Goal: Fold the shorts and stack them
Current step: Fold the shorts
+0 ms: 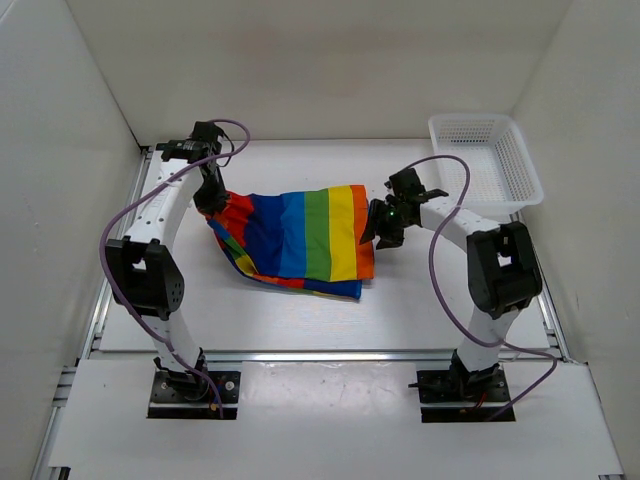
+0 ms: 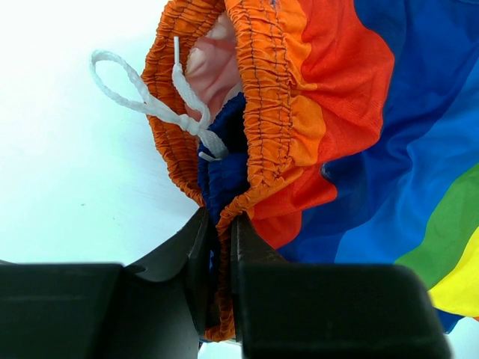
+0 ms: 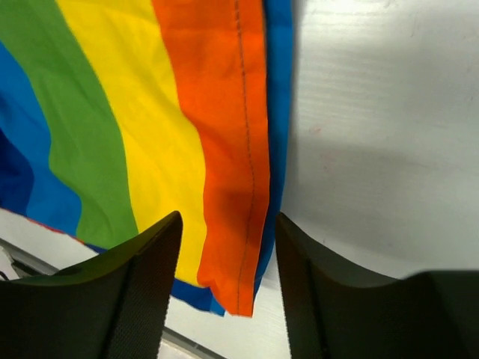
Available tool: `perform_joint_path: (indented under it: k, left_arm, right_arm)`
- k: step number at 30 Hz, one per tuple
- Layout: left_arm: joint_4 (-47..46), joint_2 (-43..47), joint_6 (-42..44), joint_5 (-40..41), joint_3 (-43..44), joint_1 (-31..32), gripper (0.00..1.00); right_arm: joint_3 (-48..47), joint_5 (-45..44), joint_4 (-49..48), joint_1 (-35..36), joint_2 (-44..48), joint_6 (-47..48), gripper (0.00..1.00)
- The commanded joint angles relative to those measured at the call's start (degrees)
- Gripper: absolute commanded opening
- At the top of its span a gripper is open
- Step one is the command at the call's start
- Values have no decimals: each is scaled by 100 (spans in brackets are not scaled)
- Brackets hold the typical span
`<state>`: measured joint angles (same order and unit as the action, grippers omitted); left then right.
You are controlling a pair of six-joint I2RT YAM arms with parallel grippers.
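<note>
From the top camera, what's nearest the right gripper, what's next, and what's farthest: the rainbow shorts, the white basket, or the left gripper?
From the right gripper:
1. shorts, right beside it, on its left.
2. basket, in the back right corner.
3. left gripper, across the shorts, far left.

I'm in a lab test cell: white panels (image 1: 300, 60) box me in, aluminium rails (image 1: 330, 355) frame my white table (image 1: 400, 318).

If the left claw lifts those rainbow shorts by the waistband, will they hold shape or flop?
Probably flop: the shorts bunch in soft folds where the left claw pinches the gathered waistband. They look thin, so likely light. The loose drawstring would probably dangle.
</note>
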<state>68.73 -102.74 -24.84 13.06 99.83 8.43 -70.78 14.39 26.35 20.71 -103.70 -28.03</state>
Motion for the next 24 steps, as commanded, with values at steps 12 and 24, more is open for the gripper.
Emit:
perform_joint_path:
  k: [12, 24]
  left_arm:
    - [105, 289, 58, -31, 721, 256, 10]
    - [290, -878, -345, -93, 2092, 2320, 10]
  right_arm:
    - [161, -7, -613, 231, -958, -106, 25]
    - [4, -7, -666, 469, -1170, -264, 2]
